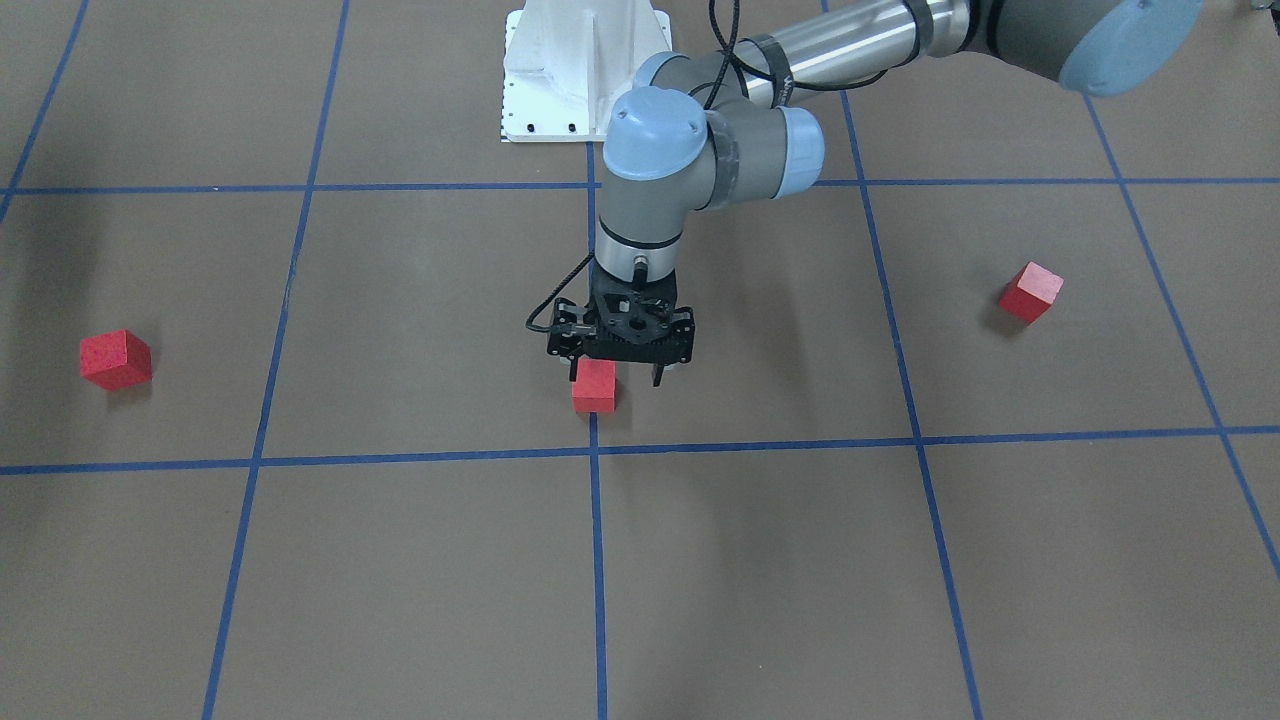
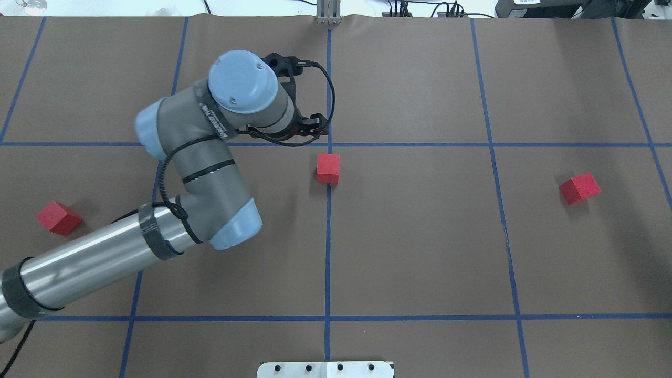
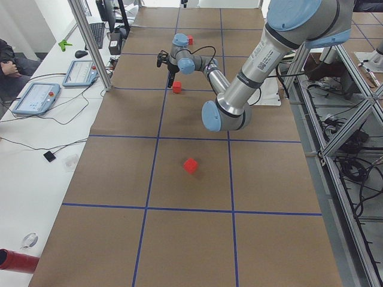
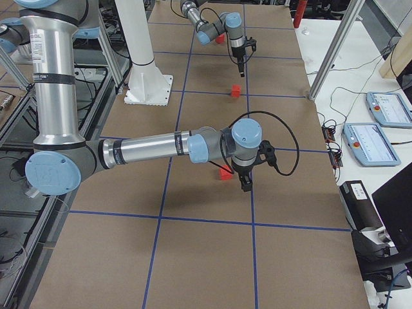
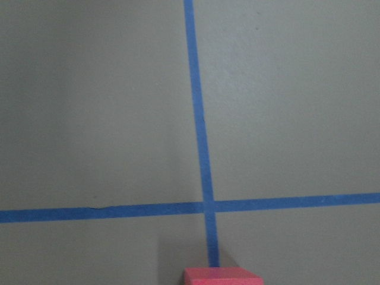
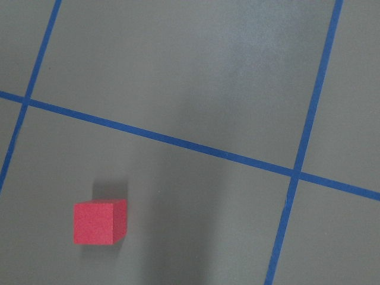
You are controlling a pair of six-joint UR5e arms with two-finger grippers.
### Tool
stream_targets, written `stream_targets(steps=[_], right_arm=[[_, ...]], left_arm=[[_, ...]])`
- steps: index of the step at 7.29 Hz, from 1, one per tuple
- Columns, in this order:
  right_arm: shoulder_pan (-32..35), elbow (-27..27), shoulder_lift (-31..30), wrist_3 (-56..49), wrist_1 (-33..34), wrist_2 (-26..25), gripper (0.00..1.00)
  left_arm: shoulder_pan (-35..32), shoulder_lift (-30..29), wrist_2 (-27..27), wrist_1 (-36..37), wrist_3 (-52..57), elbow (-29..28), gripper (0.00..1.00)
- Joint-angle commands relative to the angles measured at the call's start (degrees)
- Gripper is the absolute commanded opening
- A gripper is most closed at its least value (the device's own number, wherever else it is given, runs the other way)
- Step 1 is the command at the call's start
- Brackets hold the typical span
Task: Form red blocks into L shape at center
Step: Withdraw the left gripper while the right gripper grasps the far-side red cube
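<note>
One red block (image 1: 594, 386) rests on the blue line just on the robot's side of the center (image 1: 594, 449) crossing; it peeks in at the bottom edge of the left wrist view (image 5: 222, 276). My left gripper (image 1: 617, 372) hovers over it, open and holding nothing. A second red block (image 2: 59, 218) lies far to my left, a third (image 2: 579, 188) far to my right, also in the right wrist view (image 6: 100, 222). My right gripper (image 4: 246, 183) shows only in the exterior right view, raised near that third block (image 4: 225, 172); it is empty, but I cannot tell whether it is open.
The white robot base plate (image 1: 585, 70) stands at the table's robot-side edge. A side bench with tablets (image 3: 36, 98) and cables runs along the far edge. A metal post (image 2: 328, 11) stands at the far edge on the centre line.
</note>
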State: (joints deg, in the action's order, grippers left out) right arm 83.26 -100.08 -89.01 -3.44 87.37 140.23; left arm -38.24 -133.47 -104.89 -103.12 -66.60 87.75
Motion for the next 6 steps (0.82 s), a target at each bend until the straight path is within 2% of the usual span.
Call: stream_targets(steps=[1,2,3,6], right_arm=[[-8.78,-0.73,0.86,7.69,-5.23,-4.48,0.99],[-15.34,-0.38,0.86,18.54,-11.63,-8.96,0.99],[-18.80,1.01,0.77,23.17,-17.09,-11.96,0.99],[-22.96,6.20,0.94,23.30,-18.81,-12.96,0.99]], left_arm=[[-6.82,12.38,-6.37,0.37,7.83,11.51,1.00],[-9.19,18.10,-7.94,0.11,10.93,15.48,1.00],[-10.09,21.03,-8.22,-0.32,10.27,17.87,1.00],[-10.89,23.07,-8.13,-0.50,10.17,18.33,1.00]])
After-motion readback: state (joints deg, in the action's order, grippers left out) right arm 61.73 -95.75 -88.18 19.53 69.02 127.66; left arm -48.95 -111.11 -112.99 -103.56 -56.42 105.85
